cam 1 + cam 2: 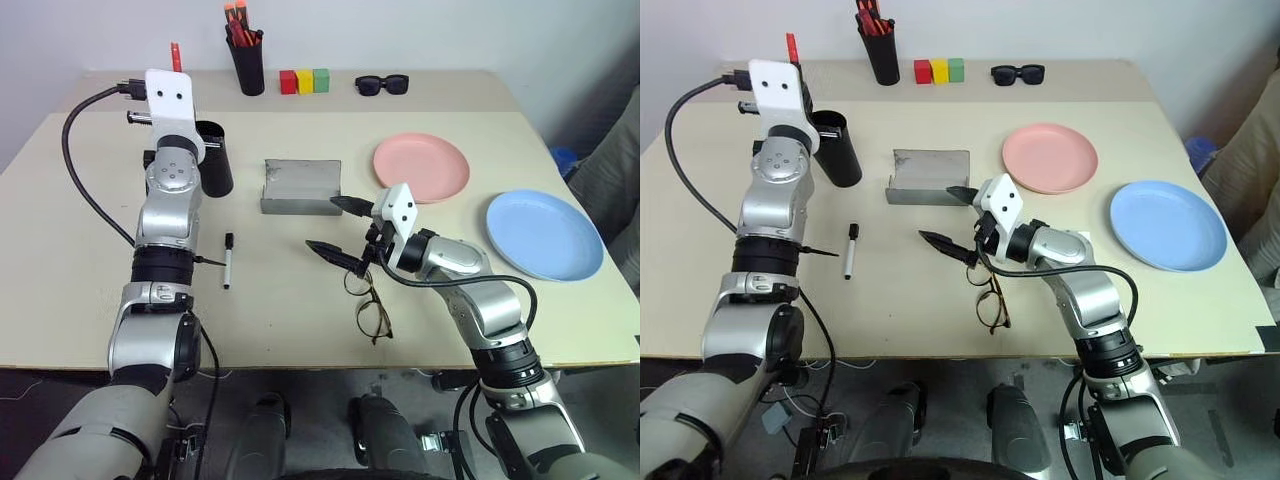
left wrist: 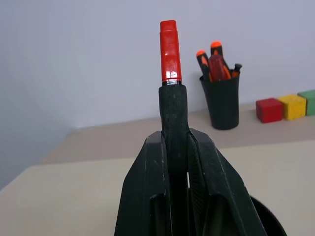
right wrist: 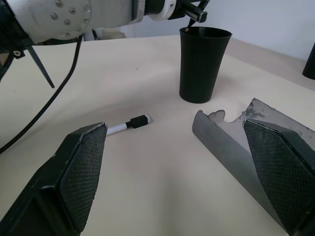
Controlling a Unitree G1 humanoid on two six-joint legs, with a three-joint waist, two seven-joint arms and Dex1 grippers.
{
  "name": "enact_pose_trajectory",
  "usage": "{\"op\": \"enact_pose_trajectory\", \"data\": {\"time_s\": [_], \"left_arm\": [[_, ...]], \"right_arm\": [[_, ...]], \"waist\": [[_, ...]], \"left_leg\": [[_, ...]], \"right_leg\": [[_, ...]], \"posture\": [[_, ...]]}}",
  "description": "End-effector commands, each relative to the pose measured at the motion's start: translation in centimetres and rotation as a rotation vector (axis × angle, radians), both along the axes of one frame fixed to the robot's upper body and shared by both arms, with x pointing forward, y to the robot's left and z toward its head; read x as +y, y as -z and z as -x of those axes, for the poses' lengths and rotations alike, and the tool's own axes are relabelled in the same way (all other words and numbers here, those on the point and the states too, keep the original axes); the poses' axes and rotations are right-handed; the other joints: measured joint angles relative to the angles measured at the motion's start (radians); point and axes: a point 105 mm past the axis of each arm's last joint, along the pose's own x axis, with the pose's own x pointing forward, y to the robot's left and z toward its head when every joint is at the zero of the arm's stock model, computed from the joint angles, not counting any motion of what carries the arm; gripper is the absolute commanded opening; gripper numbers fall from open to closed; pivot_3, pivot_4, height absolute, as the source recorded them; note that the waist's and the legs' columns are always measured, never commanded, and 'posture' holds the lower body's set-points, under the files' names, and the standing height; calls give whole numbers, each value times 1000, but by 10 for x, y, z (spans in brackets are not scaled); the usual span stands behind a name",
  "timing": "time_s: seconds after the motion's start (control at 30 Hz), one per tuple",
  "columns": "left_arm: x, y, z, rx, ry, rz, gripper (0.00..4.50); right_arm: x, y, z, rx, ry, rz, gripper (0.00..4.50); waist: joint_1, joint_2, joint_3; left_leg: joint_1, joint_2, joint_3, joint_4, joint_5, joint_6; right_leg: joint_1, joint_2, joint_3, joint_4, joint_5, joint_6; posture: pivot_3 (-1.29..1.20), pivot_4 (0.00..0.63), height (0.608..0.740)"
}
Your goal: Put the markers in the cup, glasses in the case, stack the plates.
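The left pincer (image 2: 174, 162) is clamped on the black marker with the red end (image 2: 168, 51), holding it raised above the black cup (image 1: 214, 157). The white marker with a black cap (image 1: 227, 259) lies on the worktop (image 1: 80, 250) near the cup. The right pincer (image 1: 338, 228) hangs spread wide and empty between the open grey case (image 1: 300, 186) and the eyeglasses (image 1: 370, 305). The pink plate (image 1: 421, 166) and light blue plate (image 1: 544, 233) lie apart, unstacked.

Pink plate (image 1: 421, 166), light blue plate (image 1: 544, 233), black cup (image 1: 214, 157)
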Motion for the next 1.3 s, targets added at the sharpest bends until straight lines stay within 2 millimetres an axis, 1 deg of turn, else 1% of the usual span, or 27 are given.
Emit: {"op": "enact_pose_trajectory", "data": {"time_s": [0.03,0.13,0.2,0.27,0.37,0.43,0.5,0.57,0.63,0.7,0.73,0.77,0.8,0.83,0.87,0.9,0.97,1.03,1.13,1.17,1.23,1.3], "left_arm": [[-1,-25,2,-101,8,24,1784],[-1,-29,3,-124,0,49,3340],[1,-31,4,-140,-8,78,3340],[7,-34,7,-159,-23,134,3340],[14,-44,18,-201,-22,185,3340],[7,-49,24,-202,68,205,3340],[-9,-43,34,-122,243,208,3340],[-24,-34,55,-20,401,185,3886],[-24,-13,73,140,407,138,4452],[-14,15,83,329,319,88,4452],[-10,25,87,396,292,99,4452],[-4,41,91,479,252,143,4452],[-2,50,94,533,227,178,4452],[-1,63,97,598,211,214,4452],[-1,70,99,640,201,236,4452],[1,84,101,704,159,286,4452],[-4,107,106,811,123,385,4452],[-13,118,107,861,129,444,4452],[-25,133,107,920,155,477,4452],[-26,136,107,936,158,479,4223],[-27,141,108,958,158,477,3625],[-26,143,109,969,146,463,2730]], "right_arm": [[0,-12,8,-45,-10,-24,4500],[2,-13,9,-43,-12,-24,4500],[3,-13,9,-43,-15,-24,4500],[4,-14,9,-43,-16,-23,4500],[5,-14,9,-44,-19,-22,4500],[5,-15,9,-45,-20,-21,4500],[5,-15,9,-47,-19,-20,4500],[3,-16,8,-49,-16,-16,4500],[-1,-16,6,-53,-6,-6,4500],[-8,-15,5,-51,-9,22,4500],[-11,-13,6,-42,-29,45,4500],[-16,-10,10,-31,-66,99,4500],[-20,-7,14,-23,-93,136,4500],[-25,-5,16,-17,-114,178,4500],[-28,-4,17,-14,-125,204,4500],[-35,-3,17,-13,-131,241,4500],[-46,-4,15,-22,-118,286,4500],[-51,-5,11,-29,-99,297,4500],[-53,-4,9,-40,-88,306,4500],[-53,-4,10,-42,-87,307,4500],[-52,-3,10,-46,-86,305,4500],[-51,-3,10,-49,-82,298,4500]], "waist": [[0,0,0],[0,0,0],[-2,0,0],[-3,0,0],[-3,0,0],[-3,0,0],[-6,0,0],[-12,0,0],[-25,0,0],[-26,0,0],[-27,0,0],[-27,0,0],[-24,0,0],[-23,0,0],[-24,0,0],[-25,0,0],[-24,0,0],[-25,-1,0],[-26,-1,0],[-26,-1,0],[-25,-1,0],[-23,-1,0]], "left_leg": [[0,0,0,0,0,0],[0,0,0,0,0,0],[0,0,0,0,0,0],[0,0,0,0,0,0],[0,0,0,0,0,0],[0,0,0,0,0,0],[0,0,0,0,0,0],[0,0,0,0,0,0],[0,0,0,0,0,0],[0,0,-1,1,0,0],[1,0,-1,1,0,0],[1,0,-1,2,0,0],[2,0,-1,2,0,0],[3,0,-1,3,0,0],[3,0,-2,3,0,0],[3,0,-1,3,0,0],[3,0,-2,3,0,0],[3,0,-2,3,0,0],[3,0,-2,2,0,0],[3,0,-2,2,1,-1],[3,0,-1,2,1,-1],[3,0,-1,2,1,-1]], "right_leg": [[0,0,0,0,0,0],[0,0,0,0,0,0],[0,0,0,1,0,0],[0,0,0,1,0,0],[-1,0,0,1,0,0],[-1,0,0,2,0,0],[-1,0,0,2,0,0],[-1,0,0,4,0,0],[-1,0,0,5,0,0],[-2,0,0,7,0,0],[-1,1,0,7,0,0],[-1,1,0,8,0,0],[0,1,0,8,0,0],[2,0,0,7,0,0],[3,1,0,7,0,0],[2,1,0,7,0,0],[2,1,0,7,0,0],[2,1,-1,6,0,0],[1,1,0,7,0,0],[1,1,0,7,0,0],[1,1,0,7,0,0],[1,0,0,7,0,0]], "posture": [[0,150,740],[0,150,740],[0,150,740],[0,150,740],[0,150,740],[0,150,740],[0,150,740],[0,150,740],[0,150,740],[0,150,740],[0,150,740],[0,150,740],[0,150,740],[0,150,740],[0,150,740],[0,150,740],[0,150,740],[0,150,740],[0,150,740],[0,150,740],[0,150,740],[0,150,740]]}}
